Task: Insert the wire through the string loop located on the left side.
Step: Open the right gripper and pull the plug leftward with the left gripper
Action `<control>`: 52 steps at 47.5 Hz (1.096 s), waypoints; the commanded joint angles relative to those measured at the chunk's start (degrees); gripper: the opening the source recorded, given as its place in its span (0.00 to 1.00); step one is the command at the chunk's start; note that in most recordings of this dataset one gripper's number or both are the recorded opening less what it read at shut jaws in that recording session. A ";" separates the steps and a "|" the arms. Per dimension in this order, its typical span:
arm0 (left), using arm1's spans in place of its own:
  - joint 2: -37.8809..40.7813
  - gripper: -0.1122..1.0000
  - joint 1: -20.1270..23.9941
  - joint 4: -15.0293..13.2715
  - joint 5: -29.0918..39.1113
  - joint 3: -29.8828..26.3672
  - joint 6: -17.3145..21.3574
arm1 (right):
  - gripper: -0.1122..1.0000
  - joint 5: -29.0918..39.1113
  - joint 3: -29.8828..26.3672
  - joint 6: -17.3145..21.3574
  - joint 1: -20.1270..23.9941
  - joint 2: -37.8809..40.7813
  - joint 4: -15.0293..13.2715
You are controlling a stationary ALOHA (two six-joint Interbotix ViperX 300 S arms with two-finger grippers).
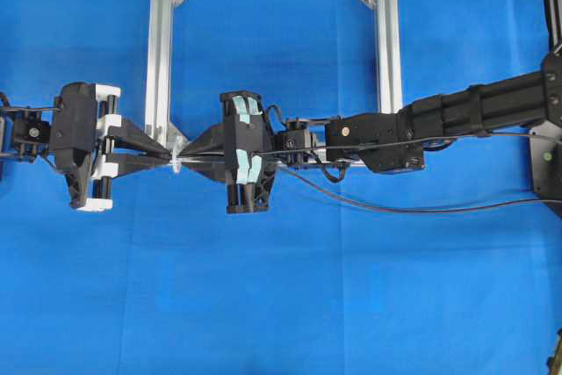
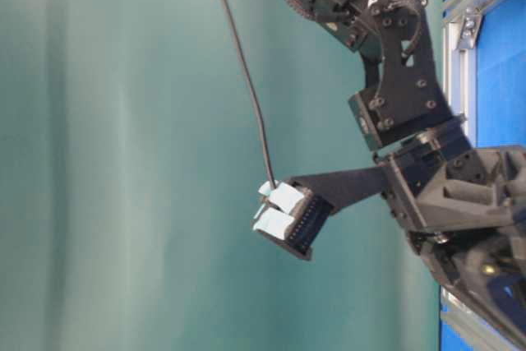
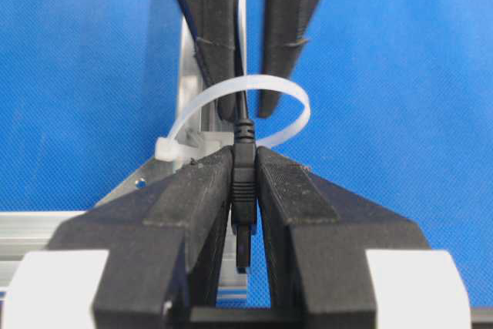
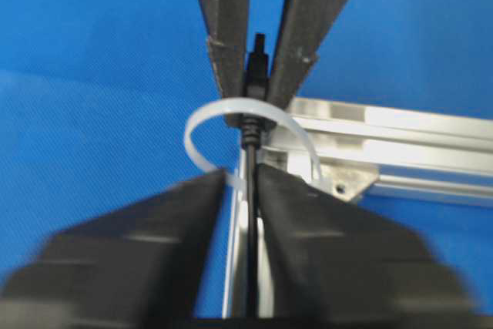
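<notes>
The left gripper [image 3: 245, 190] jaws grip the thin black wire's plug [image 3: 244, 182] passed through the whitish string loop [image 3: 281, 105]; the right gripper [image 4: 248, 182] jaws stand slightly apart around the wire.

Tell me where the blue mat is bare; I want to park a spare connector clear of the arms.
Bare mat spans the whole near side below the wire, and inside the aluminium frame. It is crowded at the frame's lower left corner, where the left gripper, string loop and right gripper meet.

Wire [image 3: 243, 125] runs through loop [image 3: 286, 98] at frame [image 1: 159, 85] corner, 7 o'clock; left gripper [image 3: 245, 190] at 9, right gripper [image 4: 252, 190] at 3.
</notes>
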 commanded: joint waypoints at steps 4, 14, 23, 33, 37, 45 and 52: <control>-0.53 0.17 0.26 0.00 -0.18 -0.79 0.09 | 0.63 0.00 -0.53 0.09 0.09 -1.32 0.18; -0.53 0.17 0.26 0.00 -0.18 -0.88 0.09 | 0.95 0.00 -0.35 0.09 0.09 -1.41 0.70; -1.14 0.17 0.26 0.00 0.53 -0.26 0.26 | 0.97 0.00 -0.35 0.09 0.09 -1.41 0.70; -7.73 0.17 0.35 0.00 5.10 3.08 0.18 | 0.97 0.00 -0.26 0.09 0.09 -1.49 0.70; -12.22 0.17 0.35 0.00 7.82 5.19 0.18 | 0.97 0.00 -0.26 0.09 0.09 -1.49 0.70; -22.41 0.17 0.35 0.00 13.62 8.26 0.09 | 0.97 -0.18 -0.26 0.09 0.09 -1.49 0.70; -32.61 0.17 0.35 -0.09 21.01 9.58 -0.09 | 0.97 -0.26 -0.26 0.09 0.09 -1.49 0.70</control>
